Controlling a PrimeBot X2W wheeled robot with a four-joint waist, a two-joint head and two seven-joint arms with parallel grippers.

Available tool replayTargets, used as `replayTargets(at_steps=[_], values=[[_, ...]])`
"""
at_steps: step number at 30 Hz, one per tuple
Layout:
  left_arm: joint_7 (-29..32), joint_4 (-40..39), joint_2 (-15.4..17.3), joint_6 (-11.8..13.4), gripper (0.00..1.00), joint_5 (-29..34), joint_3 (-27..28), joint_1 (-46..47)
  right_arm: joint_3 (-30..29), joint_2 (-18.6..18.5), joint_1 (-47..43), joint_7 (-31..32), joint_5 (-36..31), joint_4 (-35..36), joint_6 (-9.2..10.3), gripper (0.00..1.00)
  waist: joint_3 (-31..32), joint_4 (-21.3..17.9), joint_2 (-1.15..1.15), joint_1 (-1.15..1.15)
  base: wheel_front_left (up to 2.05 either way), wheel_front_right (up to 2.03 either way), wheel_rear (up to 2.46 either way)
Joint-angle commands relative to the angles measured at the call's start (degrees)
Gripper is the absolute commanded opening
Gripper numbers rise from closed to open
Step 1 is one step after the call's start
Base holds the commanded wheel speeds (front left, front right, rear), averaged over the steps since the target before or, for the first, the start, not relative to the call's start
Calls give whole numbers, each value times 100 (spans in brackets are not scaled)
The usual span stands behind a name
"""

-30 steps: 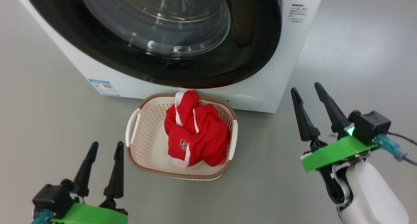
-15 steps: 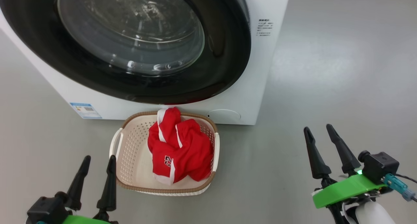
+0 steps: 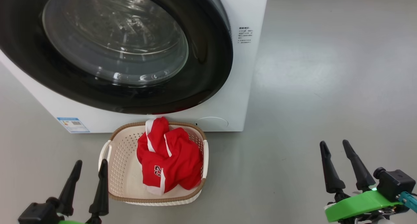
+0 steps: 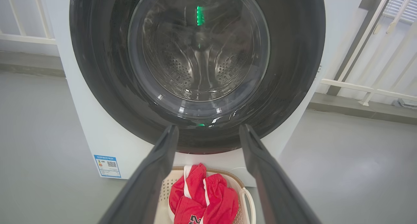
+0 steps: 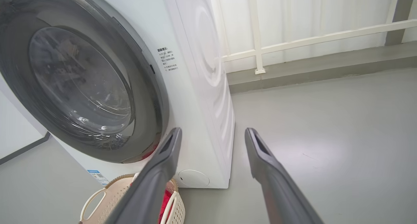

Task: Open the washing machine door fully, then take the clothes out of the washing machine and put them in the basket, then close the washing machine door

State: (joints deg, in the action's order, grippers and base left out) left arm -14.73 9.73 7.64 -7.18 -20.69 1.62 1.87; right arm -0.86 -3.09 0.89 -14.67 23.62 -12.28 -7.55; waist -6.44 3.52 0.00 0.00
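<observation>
Two grippers are seen low in the head view, each with its fingers spread wide and nothing held. The left gripper (image 3: 91, 162) is placed at the basket's near-left corner. The right gripper (image 3: 334, 142) is held well apart from it, over bare floor (image 3: 325, 70). The door (image 3: 114, 48) is laid flat against the front of the washer (image 3: 247, 70), its black rim reaching almost to the washer's right edge. The basket (image 3: 118, 171) is set on the floor just before the washer's base, its far rim under the door's lowest arc. The clothes (image 3: 167, 162) are heaped in the basket's right half, with one fold raised against the far rim; the left half of the basket's bottom is left bare. Open floor is shown to the right of washer and basket. In the right wrist view a railing (image 5: 309, 38) is seen beyond the washer's side edge.
</observation>
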Motion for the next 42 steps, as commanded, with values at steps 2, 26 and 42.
replayTargets(at_steps=[2,26,42], values=[[-27,-161,105,-31,100,57,227,-22,85,-18,-39,-33,-51,187,6,100,47,-64,0,0,0,0,0],[-27,-219,97,-31,100,106,264,-169,-196,20,-341,-33,-60,278,6,100,106,-189,0,0,0,0,0],[-27,-238,101,-31,0,96,265,-158,-179,21,-322,-33,-20,303,6,0,91,-168,0,0,0,0,0]])
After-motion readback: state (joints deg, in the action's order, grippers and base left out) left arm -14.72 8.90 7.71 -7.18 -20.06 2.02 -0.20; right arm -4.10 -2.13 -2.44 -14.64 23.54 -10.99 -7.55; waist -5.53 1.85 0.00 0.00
